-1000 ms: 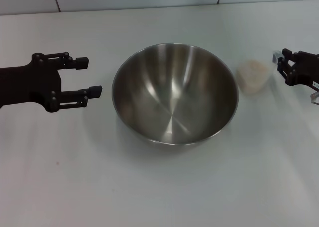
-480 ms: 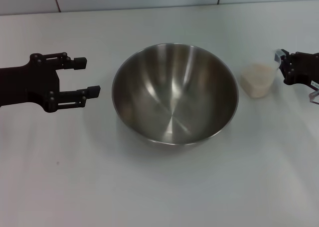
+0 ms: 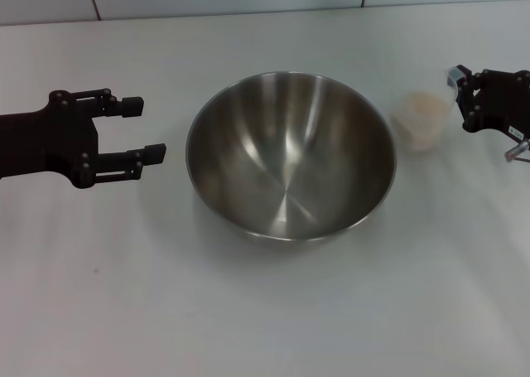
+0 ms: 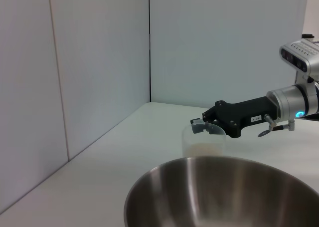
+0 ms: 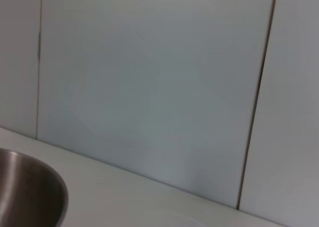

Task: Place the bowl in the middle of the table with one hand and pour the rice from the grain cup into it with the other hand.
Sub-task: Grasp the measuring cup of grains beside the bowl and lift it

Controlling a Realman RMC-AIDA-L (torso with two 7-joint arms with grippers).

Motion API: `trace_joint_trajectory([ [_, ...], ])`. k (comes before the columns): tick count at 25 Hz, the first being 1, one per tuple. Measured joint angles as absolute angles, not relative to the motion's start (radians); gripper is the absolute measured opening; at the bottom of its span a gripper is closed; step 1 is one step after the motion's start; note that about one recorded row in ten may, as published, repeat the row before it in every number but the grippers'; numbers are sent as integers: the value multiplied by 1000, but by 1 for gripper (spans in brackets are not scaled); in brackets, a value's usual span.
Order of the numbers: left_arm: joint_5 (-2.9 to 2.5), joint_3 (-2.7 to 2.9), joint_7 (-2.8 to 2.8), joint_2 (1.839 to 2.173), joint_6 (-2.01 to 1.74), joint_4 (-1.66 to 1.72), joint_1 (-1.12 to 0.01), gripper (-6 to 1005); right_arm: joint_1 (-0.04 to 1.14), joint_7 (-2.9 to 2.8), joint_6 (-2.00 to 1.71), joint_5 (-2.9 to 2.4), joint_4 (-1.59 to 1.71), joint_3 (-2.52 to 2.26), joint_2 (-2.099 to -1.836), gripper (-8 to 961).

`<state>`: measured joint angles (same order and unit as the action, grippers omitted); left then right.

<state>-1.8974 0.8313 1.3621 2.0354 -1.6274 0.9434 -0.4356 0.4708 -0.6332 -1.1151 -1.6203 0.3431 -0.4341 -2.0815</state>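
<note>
Bowl: the stainless-steel mixing bowl (image 3: 290, 155) stands upright in the middle of the white counter (image 3: 265, 311); its brushed inside holds no grains that can be seen; its rim also fills the near part of the left wrist view (image 4: 224, 192) and one edge shows in the right wrist view (image 5: 30, 189)
Grain cup: the translucent plastic cup (image 3: 421, 120) is just beside the bowl on the robot's right, close to the rim without clearly touching it; from the left wrist view (image 4: 203, 137) it appears lifted off the counter, behind the bowl's far rim
Rice: pale grains (image 3: 419, 110) fill the cup; in the left wrist view they sit as a whitish mass (image 4: 203, 149) in its lower part
Right claw: the black claw (image 3: 460, 102) is at the cup's outer side, its fingers closed against the cup's rim and wall, gripping it; the left wrist view shows the same grip (image 4: 202, 127) at the rim
Left claw: the black claw (image 3: 141, 128) hangs to the left of the bowl, near its rim but apart from it, fingers spread wide and pointing at the bowl, with nothing between them
Backdrop: pale wall panels (image 5: 149, 87) with dark seams rise behind the counter
</note>
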Motion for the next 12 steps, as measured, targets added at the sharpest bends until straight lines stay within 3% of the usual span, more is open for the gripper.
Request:
trace_joint_trajectory([
  [12, -1897, 831, 1365, 2035, -1630, 947, -436, 724, 471, -471, -1275, -1585, 396, -436, -2083, 18],
])
